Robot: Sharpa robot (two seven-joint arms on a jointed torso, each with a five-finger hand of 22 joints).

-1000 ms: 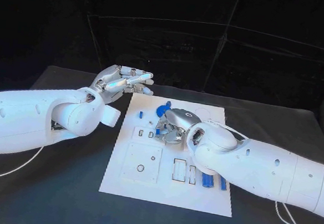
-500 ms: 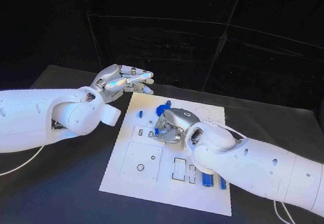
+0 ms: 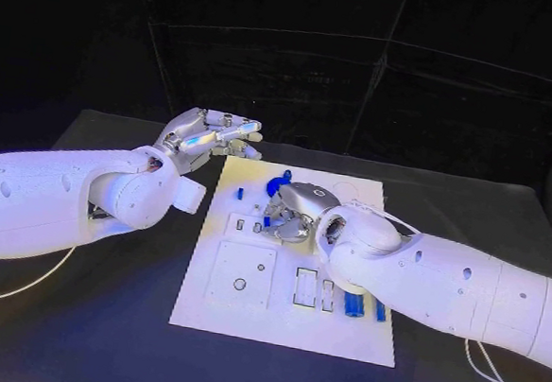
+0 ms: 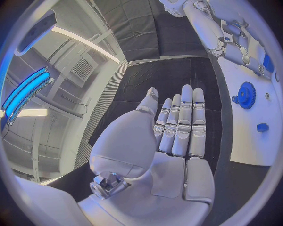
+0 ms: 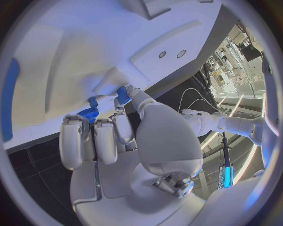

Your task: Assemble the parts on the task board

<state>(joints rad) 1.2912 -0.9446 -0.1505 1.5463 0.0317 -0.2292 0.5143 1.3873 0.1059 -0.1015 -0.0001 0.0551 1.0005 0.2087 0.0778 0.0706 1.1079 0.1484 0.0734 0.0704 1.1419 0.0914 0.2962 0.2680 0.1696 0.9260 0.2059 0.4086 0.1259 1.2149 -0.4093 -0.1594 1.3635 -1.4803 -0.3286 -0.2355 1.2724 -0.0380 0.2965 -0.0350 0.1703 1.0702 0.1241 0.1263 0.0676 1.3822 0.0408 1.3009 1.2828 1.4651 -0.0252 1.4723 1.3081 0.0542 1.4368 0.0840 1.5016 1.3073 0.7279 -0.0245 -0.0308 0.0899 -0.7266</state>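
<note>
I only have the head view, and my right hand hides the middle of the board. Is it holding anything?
Observer: Yes. In the right wrist view the right hand pinches a small blue part between thumb and a fingertip, close against the task board.
Operator: And the left hand's palm?
Observer: In the left wrist view the left hand holds nothing; its palm is bare and its fingers are straight.
Operator: Anything next to the pinched part?
Observer: A blue gear sits right beside it, at the other fingertips.
</note>
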